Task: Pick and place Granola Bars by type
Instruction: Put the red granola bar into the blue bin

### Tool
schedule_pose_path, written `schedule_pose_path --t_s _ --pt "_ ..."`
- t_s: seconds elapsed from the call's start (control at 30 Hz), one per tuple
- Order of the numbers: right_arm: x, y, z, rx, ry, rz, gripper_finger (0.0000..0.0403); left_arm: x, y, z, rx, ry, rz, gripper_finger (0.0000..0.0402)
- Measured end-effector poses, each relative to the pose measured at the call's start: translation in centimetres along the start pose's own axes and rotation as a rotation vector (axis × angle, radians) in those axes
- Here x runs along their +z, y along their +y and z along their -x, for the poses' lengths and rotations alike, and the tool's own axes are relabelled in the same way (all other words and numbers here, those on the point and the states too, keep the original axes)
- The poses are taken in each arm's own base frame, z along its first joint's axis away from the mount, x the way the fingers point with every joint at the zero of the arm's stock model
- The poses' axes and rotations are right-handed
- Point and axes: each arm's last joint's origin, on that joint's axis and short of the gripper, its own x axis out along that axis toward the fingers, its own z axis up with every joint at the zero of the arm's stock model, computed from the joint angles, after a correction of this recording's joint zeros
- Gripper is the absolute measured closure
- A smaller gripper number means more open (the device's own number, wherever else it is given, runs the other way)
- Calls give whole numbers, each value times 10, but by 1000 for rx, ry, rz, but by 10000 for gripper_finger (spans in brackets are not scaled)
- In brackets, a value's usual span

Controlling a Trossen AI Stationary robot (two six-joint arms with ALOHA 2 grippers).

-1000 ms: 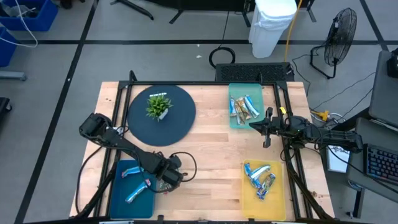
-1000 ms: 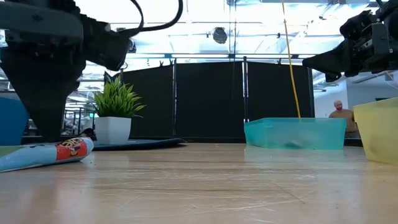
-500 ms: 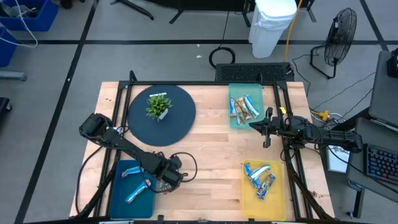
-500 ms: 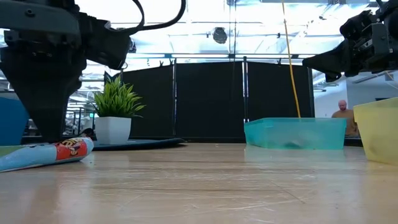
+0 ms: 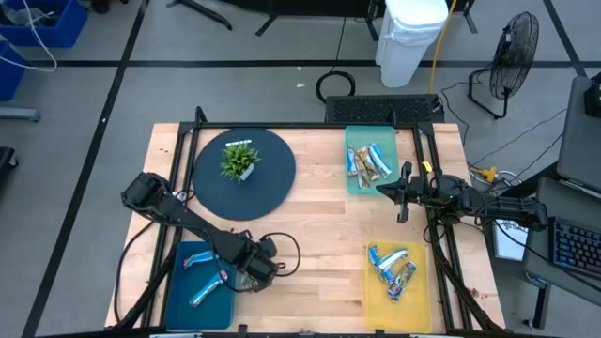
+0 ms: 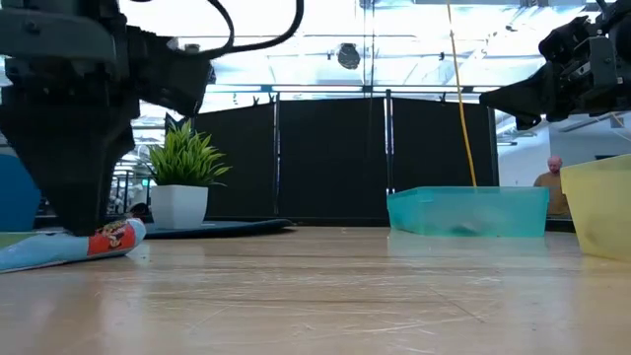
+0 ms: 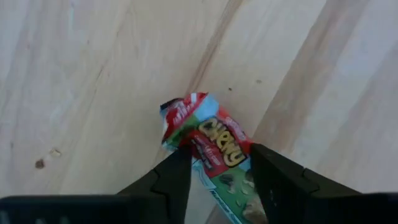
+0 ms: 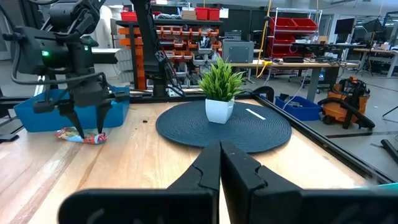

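Left gripper (image 7: pixel 214 171): down low at the front-left of the table (image 5: pixel 319 235), right beside the blue tray (image 5: pixel 178 300). Fingers (image 7: pixel 171 180) are spread a bit, one on each side of a granola bar (image 7: pixel 208 140) lying flat on the wood. They sit close against the wrapper, but whether they actually pinch it is hard to call from the wrist view, so no firm claim of a grip.

That bar: red, white and green wrapper, crumpled red end poking out past the fingertips. In the low view the same bar (image 6: pixel 74 247) lies on the tabletop with the gripper standing right over it.

Blue tray bars: two blue-and-white bars (image 5: pixel 208 286) inside, near the left arm.

Teal tray (image 5: pixel 372 152): back-right of the table, holds a small bunch of bars (image 5: pixel 368 161), blue and brownish ones mixed.

Yellow tray (image 5: pixel 423 291): front-right, with a few more bars (image 5: pixel 392 265) piled loosely, mostly blue and white.

Right gripper (image 8: pixel 219 163): hanging above the table between the teal and yellow trays, near the right edge. Fingers pressed together, nothing between them.

Other stuff: potted plant (image 5: pixel 239 160) upright on a round dark mat (image 5: pixel 272 183) at the back-left, well apart from both grippers.
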Motion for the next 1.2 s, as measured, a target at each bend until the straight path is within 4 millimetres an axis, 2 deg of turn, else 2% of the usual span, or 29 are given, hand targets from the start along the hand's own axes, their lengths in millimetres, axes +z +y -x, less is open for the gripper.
schedule_pose_path --t_s 0.2,0.33,0.5,0.73,0.83,0.97,1.2 --pt "0 0 0 0 0 0 399 3 1 -8 7 24 12 205" --pt "0 0 0 0 0 0 399 7 4 -9 5 31 34 214" --pt "0 0 0 0 0 0 399 9 6 -9 -14 60 -3 264" --pt "0 0 0 0 0 0 399 13 4 -9 -46 30 -114 382" --pt "0 0 0 0 0 0 399 16 1 -9 -57 -14 -163 386" --pt "0 0 0 0 0 0 399 20 -7 1 -16 -73 -283 391" --pt "0 0 0 0 0 0 399 19 -34 41 100 -236 -456 393"
